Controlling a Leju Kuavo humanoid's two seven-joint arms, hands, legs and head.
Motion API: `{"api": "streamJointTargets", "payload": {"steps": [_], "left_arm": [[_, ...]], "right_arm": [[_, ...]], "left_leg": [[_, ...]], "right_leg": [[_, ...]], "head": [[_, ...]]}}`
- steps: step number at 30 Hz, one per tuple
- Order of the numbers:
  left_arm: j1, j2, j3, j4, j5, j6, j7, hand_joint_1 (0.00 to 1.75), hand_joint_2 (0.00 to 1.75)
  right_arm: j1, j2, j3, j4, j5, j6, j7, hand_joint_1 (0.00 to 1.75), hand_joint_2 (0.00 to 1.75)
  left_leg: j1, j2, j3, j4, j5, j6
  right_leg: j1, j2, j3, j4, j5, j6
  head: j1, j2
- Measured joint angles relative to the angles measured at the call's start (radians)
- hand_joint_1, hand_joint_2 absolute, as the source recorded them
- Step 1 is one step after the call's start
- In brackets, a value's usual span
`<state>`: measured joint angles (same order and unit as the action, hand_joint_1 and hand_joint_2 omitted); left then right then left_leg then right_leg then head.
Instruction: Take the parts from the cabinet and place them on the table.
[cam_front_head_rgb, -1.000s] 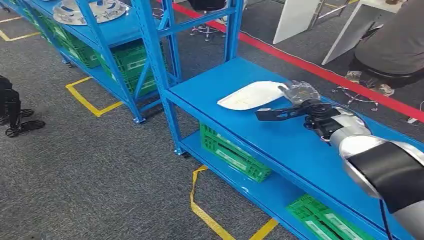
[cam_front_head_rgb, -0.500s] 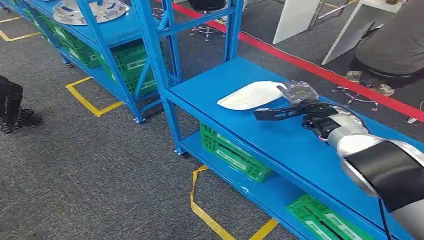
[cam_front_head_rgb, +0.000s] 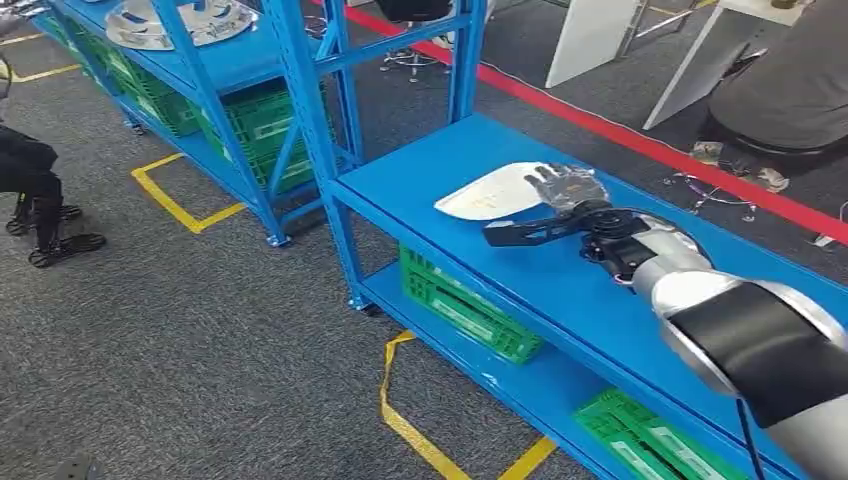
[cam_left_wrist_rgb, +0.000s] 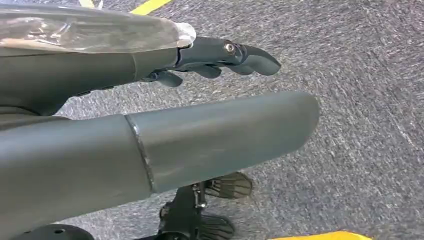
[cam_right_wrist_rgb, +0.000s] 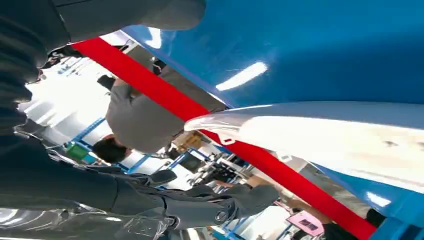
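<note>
One white part (cam_front_head_rgb: 495, 192) — just beside right hand (cam_front_head_rgb: 563, 187).

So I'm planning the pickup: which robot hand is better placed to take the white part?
Right. The right robot hand is open at the white part on the blue shelf; the left robot hand hangs over carpet.

The right hand (cam_front_head_rgb: 563, 190) covers the near end of the white part (cam_front_head_rgb: 493, 193), so whether the fingers touch it cannot be told. The right arm (cam_front_head_rgb: 760, 350) runs off the lower right of the frame. A seated person (cam_front_head_rgb: 790, 90) is cut by the upper right edge. At the upper left, silver parts (cam_front_head_rgb: 180, 20) are cropped by the top edge.
</note>
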<state>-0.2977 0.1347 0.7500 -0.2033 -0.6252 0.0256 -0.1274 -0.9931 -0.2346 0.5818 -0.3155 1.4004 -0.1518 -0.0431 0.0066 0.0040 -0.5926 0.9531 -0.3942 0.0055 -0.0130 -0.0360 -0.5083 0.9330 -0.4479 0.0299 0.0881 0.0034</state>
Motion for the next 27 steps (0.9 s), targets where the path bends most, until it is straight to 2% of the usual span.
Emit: {"api": "streamJointTargets", "payload": {"steps": [2,3,4,19,27], "left_arm": [[0.000,-0.001,0.000,0.000,0.000,0.000,0.000,0.00,0.00],[0.000,-0.001,0.000,0.000,0.000,0.000,0.000,0.00,0.00],[0.000,-0.001,0.000,0.000,0.000,0.000,0.000,0.00,0.00],[0.000,0.000,0.000,0.000,-0.003,-0.002,0.000,0.00,0.00],[0.001,0.001,0.000,0.000,-0.003,-0.003,0.000,0.00,0.00]], "right_arm": [[0.000,0.004,0.000,0.002,0.000,0.000,0.000,0.00,1.75],[0.000,0.005,0.000,0.002,0.000,0.000,0.000,1.57,1.75],[0.000,0.007,0.000,0.003,0.000,0.000,0.000,1.75,1.75],[-0.010,0.012,0.000,0.008,0.000,0.006,-0.017,1.75,1.75],[-0.014,0.011,0.000,0.014,0.006,0.037,-0.013,1.75,1.75]], "left_leg": [[0.000,0.000,0.000,0.000,0.000,0.000],[0.000,0.000,0.000,0.000,0.000,0.000],[0.000,0.000,0.000,0.000,0.000,0.000],[0.000,0.000,0.000,0.000,0.000,0.000],[0.000,0.000,0.000,0.000,0.000,0.000]], "right_leg": [[0.000,0.000,0.000,0.000,0.000,0.000],[0.000,0.000,0.000,0.000,0.000,0.000],[0.000,0.000,0.000,0.000,0.000,0.000],[0.000,0.000,0.000,0.000,0.000,0.000],[0.000,0.000,-0.001,0.000,0.000,0.000]], "head": [[0.000,0.000],[0.000,0.000],[0.000,0.000],[0.000,0.000],[0.000,0.000]]}}
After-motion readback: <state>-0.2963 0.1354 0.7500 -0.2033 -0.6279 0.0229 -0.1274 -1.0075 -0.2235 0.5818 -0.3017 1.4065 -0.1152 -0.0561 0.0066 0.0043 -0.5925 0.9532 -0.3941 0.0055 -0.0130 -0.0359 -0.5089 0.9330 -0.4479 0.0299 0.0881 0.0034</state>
